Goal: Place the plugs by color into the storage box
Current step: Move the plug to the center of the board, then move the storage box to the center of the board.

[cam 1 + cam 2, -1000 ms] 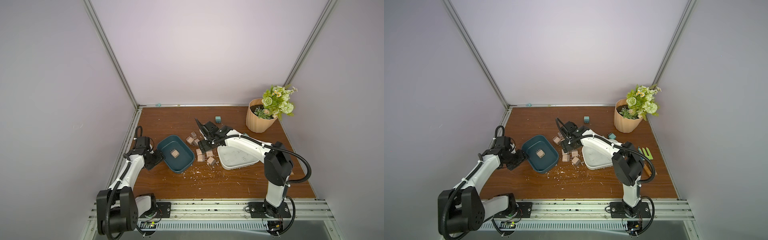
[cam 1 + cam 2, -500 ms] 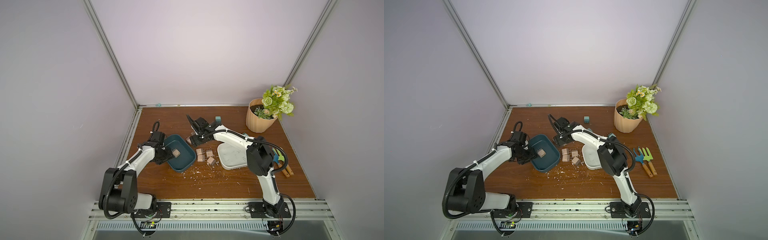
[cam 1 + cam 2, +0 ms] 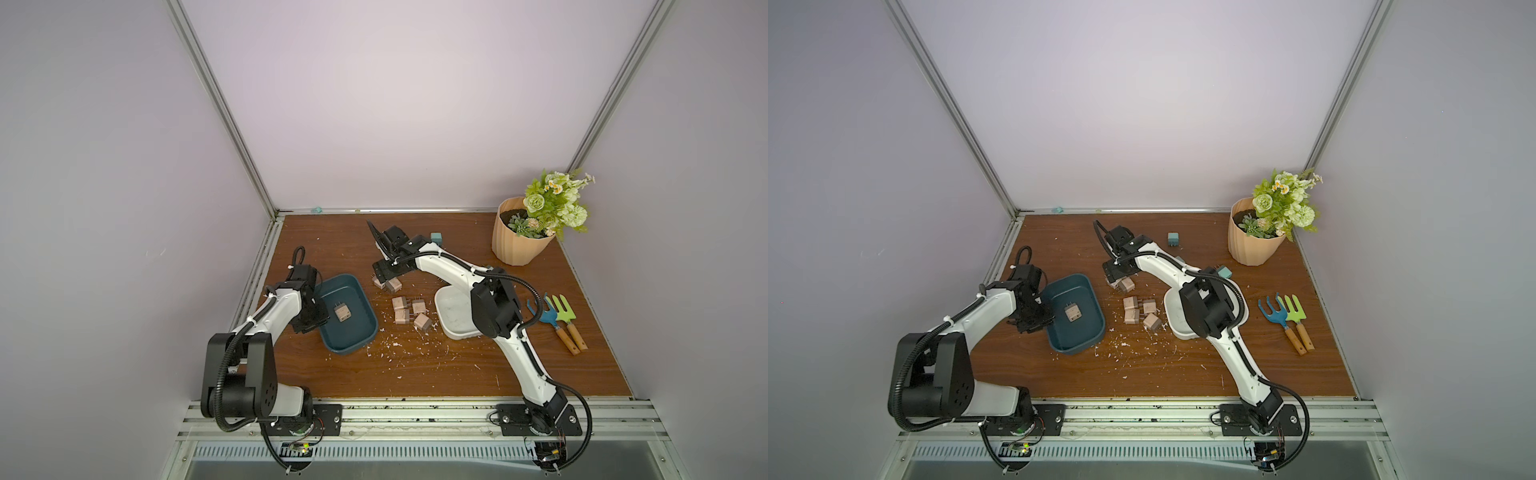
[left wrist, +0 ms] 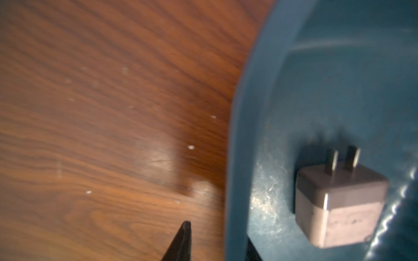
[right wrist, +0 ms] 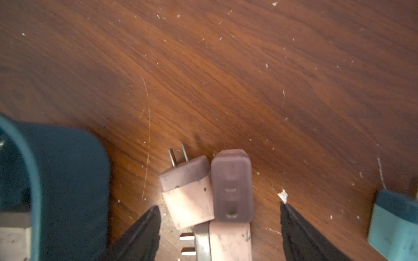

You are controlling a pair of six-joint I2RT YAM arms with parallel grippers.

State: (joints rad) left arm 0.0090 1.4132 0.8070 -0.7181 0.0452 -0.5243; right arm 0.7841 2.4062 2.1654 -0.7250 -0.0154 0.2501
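The dark teal storage box (image 3: 356,337) sits left of centre with one pinkish-tan plug (image 3: 342,311) inside, also close up in the left wrist view (image 4: 339,203). My left gripper (image 3: 314,322) (image 4: 218,235) is shut on the box's left rim (image 4: 237,158), one finger outside the wall and one inside. Several pinkish-tan plugs (image 3: 405,309) lie loose between the teal box and a white box (image 3: 451,307). My right gripper (image 3: 384,277) (image 5: 219,206) hangs open over three more pinkish-tan plugs (image 5: 187,194), touching none. Teal plugs (image 3: 1173,238) (image 3: 1224,272) lie farther back.
A tan flower pot (image 3: 519,245) stands at the back right. Two small garden tools (image 3: 561,324) lie at the right. White scraps (image 3: 399,345) are scattered over the wooden table in front of the boxes. Side walls stand close to the left arm.
My left gripper moved down a little at the teal box's rim and shut on it. The right arm swung left and back over the pinkish-tan plugs, still open.
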